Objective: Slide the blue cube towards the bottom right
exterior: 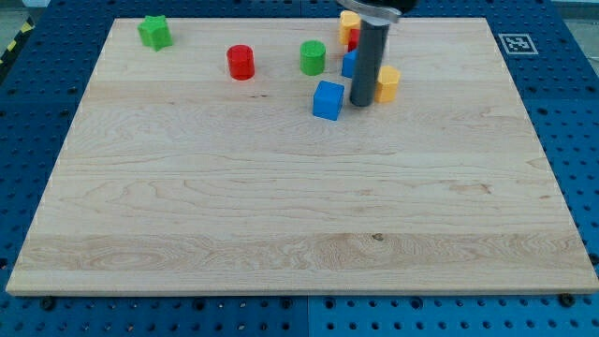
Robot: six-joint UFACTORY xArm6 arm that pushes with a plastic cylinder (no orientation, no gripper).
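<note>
The blue cube (328,100) lies on the wooden board (299,215) at upper middle. My tip (361,103) stands just to the cube's right, close beside it; contact cannot be told. The dark rod rises from there toward the view's top and hides part of a second blue block (348,64) behind it.
A yellow block (387,83) sits just right of the rod. A yellow block (349,21) just behind a red block (353,38) lies at the top behind the rod. A green cylinder (313,57), a red cylinder (241,62) and a green star-shaped block (154,32) lie to the left.
</note>
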